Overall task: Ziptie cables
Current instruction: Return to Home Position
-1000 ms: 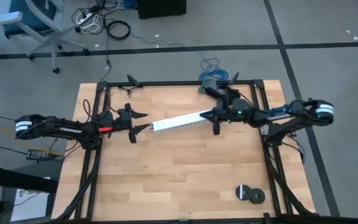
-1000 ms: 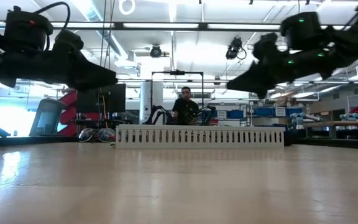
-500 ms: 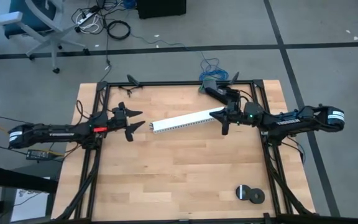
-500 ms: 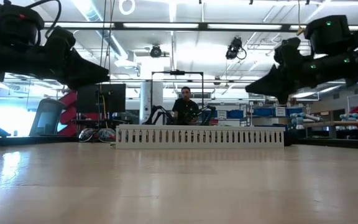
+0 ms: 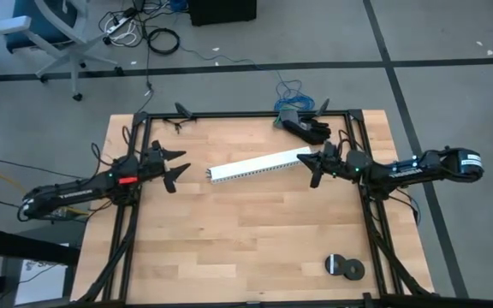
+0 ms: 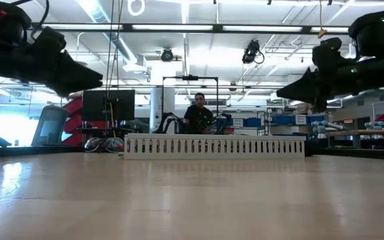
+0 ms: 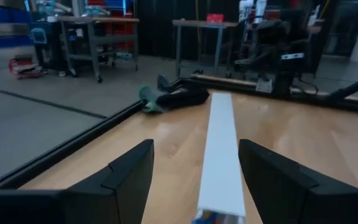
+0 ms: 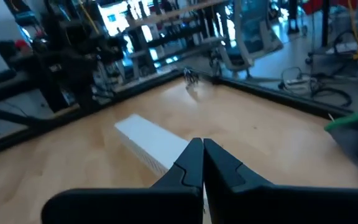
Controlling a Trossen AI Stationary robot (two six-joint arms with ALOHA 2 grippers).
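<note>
A white slotted channel lies flat on the wooden table, slanting from the middle toward the far right. At its left end the left wrist view shows a small speck of colour; I cannot tell whether it is the cables. No zipties can be made out. My left gripper hovers open off the channel's left end, pointing along it. My right gripper hovers shut by the channel's right end. In the low view both grippers stand well above the table.
A dark object with a green part lies at the table's far right edge. Black rolls sit near the near right corner. A small dark item rests on the far left frame. A person sits beyond the table.
Both arms have drawn back from the channel: my left gripper toward the table's left edge, my right gripper toward the right edge. The channel has stayed where it was.
</note>
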